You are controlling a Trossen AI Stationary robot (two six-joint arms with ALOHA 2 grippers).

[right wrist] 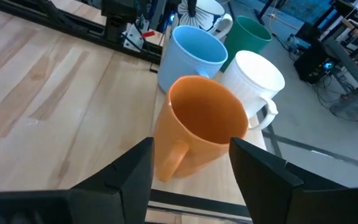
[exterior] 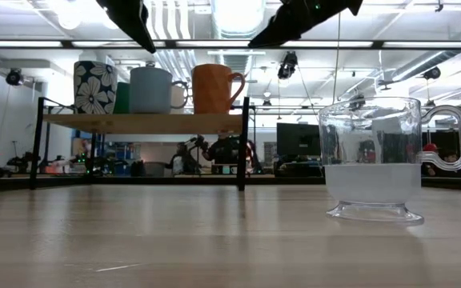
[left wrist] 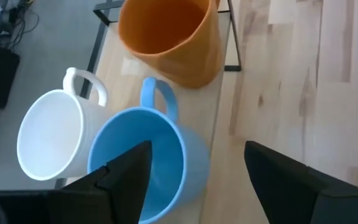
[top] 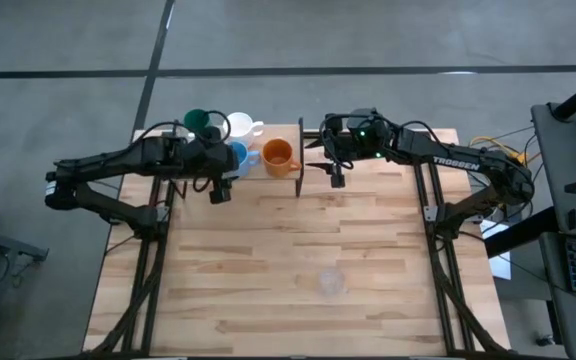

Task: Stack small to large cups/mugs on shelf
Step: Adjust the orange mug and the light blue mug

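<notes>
On the shelf [exterior: 142,122] at the table's far side stand an orange mug [top: 278,155], a light blue mug [top: 238,156], a white mug [top: 242,127], a dark green mug [top: 196,119] and a flower-patterned mug [exterior: 94,86], all upright on their bases. My left gripper [left wrist: 197,180] hangs open above the blue mug [left wrist: 142,155], clear of it. My right gripper [right wrist: 191,177] is open too, to the right of the orange mug [right wrist: 197,127] and just beyond the shelf's right end. A clear cup [top: 330,283] stands on the tabletop, near the middle.
The shelf's black frame [top: 299,160] stands between the orange mug and my right gripper [top: 337,178]. The mugs crowd the board closely. Bare butcher-block tabletop [top: 368,250] spreads around the clear cup [exterior: 372,156]. Desks and cables lie off the table's right edge.
</notes>
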